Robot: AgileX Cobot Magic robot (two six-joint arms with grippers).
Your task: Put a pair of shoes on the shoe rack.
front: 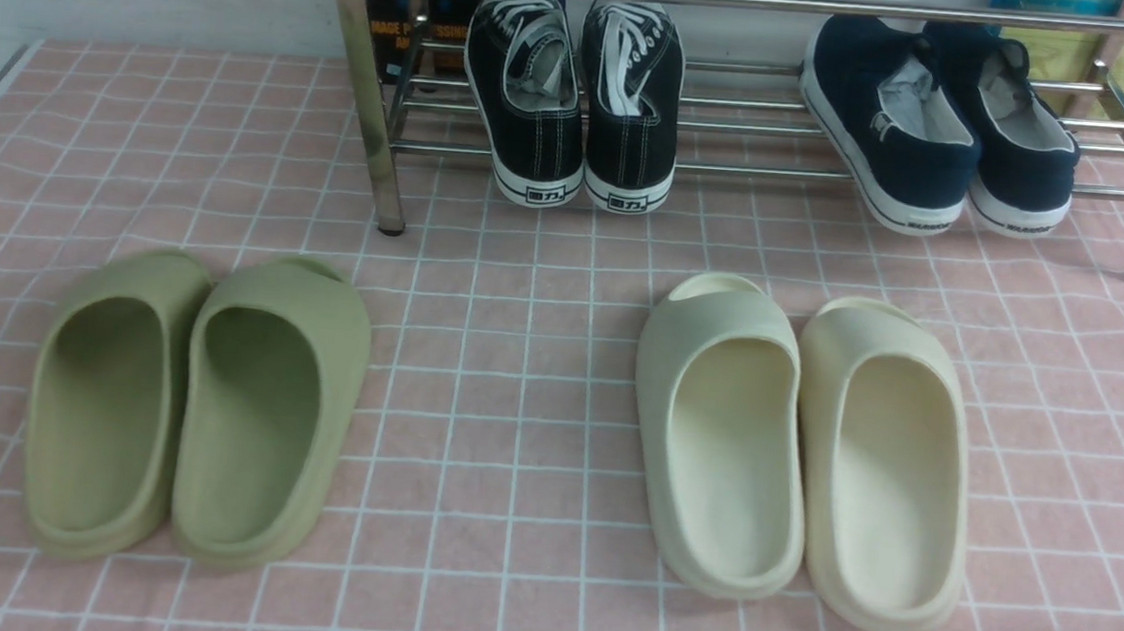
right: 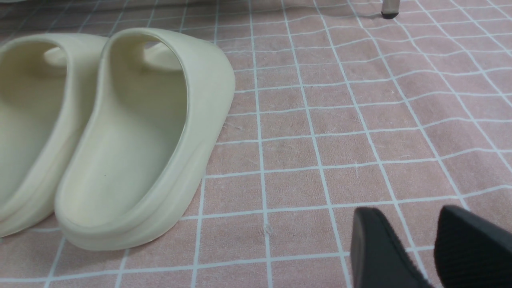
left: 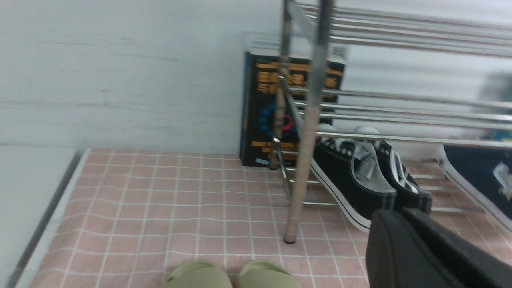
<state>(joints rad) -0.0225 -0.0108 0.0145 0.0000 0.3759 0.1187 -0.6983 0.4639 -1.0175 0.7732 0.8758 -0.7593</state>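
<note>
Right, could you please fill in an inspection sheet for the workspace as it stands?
Surface: pink checked mat, slightly wrinkled, no spills seen.
Job's things: black sneakers side by side on the lower rails of the rack, heels towards the robot.
Clutter: navy slip-ons also on the rack; green slides and cream slides on the mat in front.
End effectors: left end effector shut, empty, held high, well back from the sneakers; right end effector open, empty, over the mat beside the cream slides.
Cables: nothing seen.
Surroundings: white wall; dark box behind the rack.
</note>
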